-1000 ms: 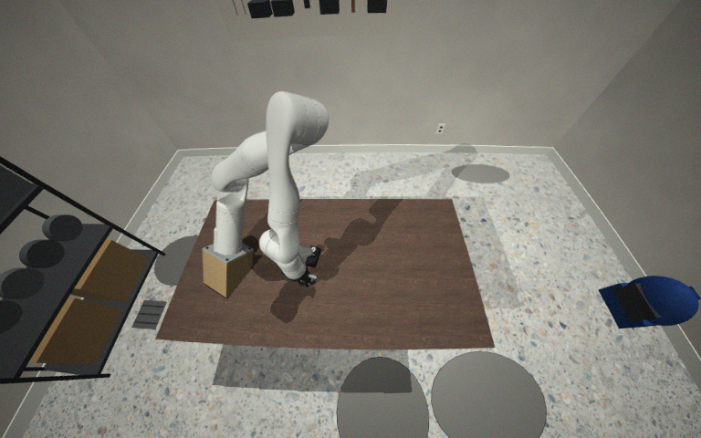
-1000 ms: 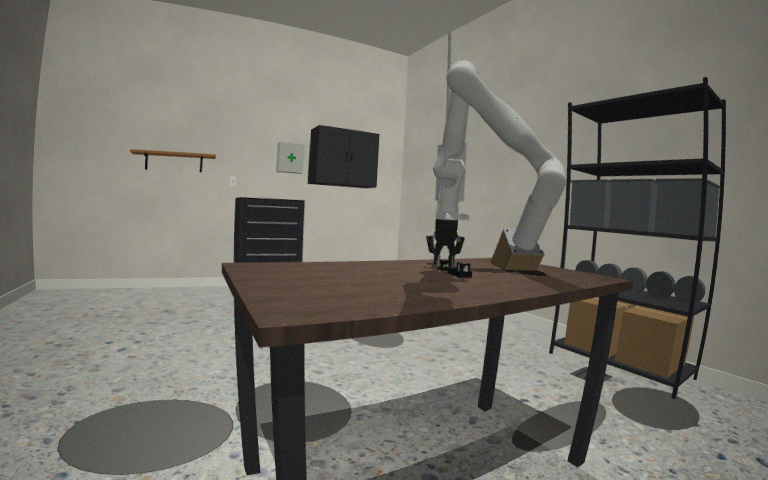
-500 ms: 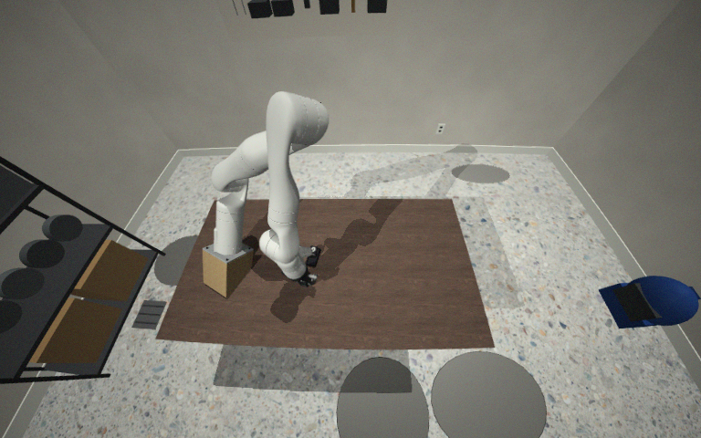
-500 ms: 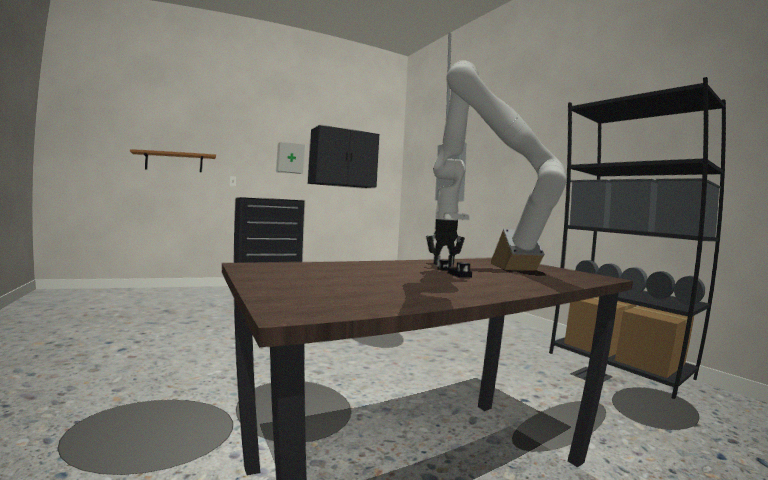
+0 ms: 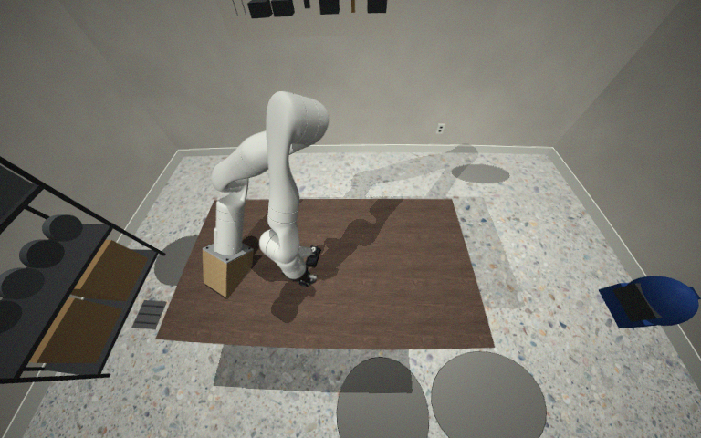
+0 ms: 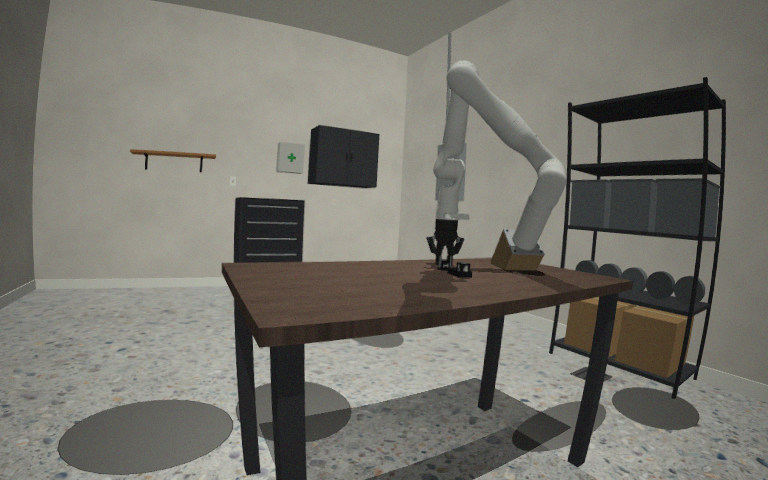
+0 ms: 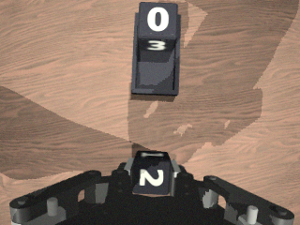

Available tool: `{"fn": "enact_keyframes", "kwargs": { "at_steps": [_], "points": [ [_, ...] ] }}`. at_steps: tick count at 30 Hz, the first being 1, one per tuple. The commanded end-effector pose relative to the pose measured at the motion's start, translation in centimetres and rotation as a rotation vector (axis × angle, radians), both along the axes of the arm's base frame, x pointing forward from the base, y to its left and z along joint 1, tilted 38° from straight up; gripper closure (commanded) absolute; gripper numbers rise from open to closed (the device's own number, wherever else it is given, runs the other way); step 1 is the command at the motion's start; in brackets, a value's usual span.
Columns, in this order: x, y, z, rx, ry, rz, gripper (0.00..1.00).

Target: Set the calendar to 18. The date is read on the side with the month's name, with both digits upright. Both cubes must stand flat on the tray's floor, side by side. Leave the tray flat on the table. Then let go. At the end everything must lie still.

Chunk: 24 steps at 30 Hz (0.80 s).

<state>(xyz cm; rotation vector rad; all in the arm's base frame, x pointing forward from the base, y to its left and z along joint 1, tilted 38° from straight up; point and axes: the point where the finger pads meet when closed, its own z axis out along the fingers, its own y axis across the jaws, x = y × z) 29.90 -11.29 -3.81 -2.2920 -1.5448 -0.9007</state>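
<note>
My gripper pinches the cube marked 2, near the tray; probably light and rigid, best held by opposite flat sides.
</note>
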Motion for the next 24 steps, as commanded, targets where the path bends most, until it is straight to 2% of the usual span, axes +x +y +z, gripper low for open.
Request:
{"fn": "enact_keyframes", "kwargs": {
  "at_steps": [1, 24],
  "points": [
    [0.01, -0.04, 0.00, -0.001, 0.000, -0.001, 0.72],
    [-0.06, -0.14, 0.16, -0.001, 0.000, -0.001, 0.72]
  ]
}}
